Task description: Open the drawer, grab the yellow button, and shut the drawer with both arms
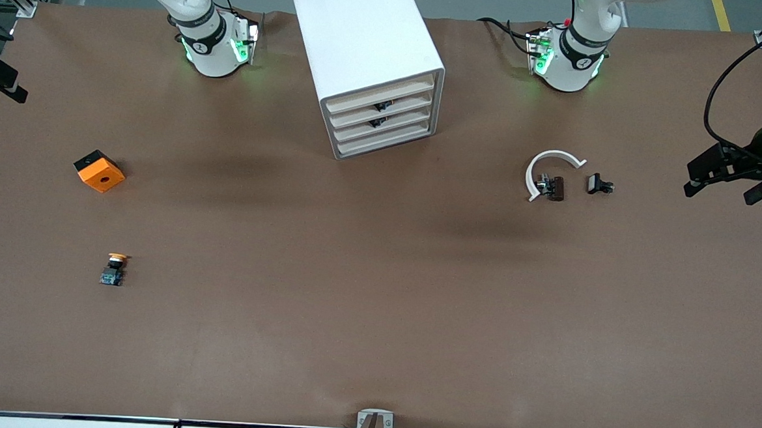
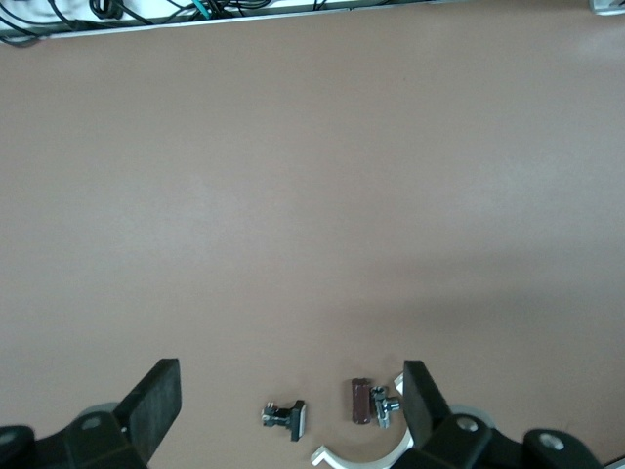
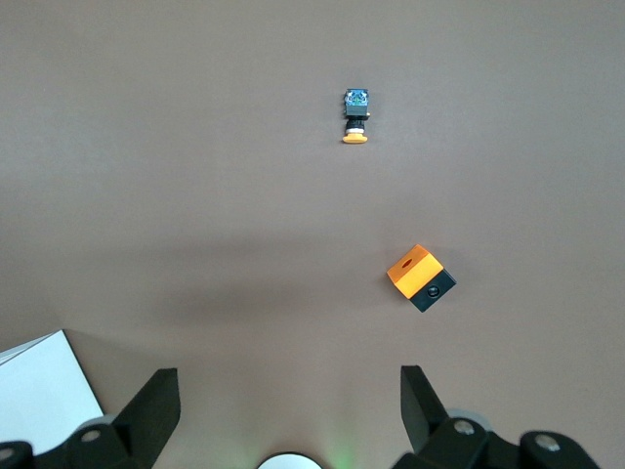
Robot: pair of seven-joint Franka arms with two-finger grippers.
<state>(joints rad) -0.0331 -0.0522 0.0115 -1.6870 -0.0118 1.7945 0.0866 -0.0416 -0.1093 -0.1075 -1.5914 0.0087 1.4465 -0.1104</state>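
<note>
Both my grippers hang empty, jaws apart: left gripper [image 2: 291, 401] above the white ring [image 1: 551, 167], right gripper [image 3: 289, 401] above bare table [image 1: 375, 318]. The top drawer [image 1: 379, 94] is shut; the button [image 1: 114, 270] lies out near the orange cube [image 1: 99, 170], so I judge the job done.

Front camera high; wrist cameras face table [image 1: 376, 305].

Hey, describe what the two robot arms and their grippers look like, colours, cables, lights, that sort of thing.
Both arms are white with black joint rings. The right arm and left arm glow green near their bases, with black cables trailing alongside. The left gripper and right gripper each have two black wedge-shaped fingers on a black body.
</note>
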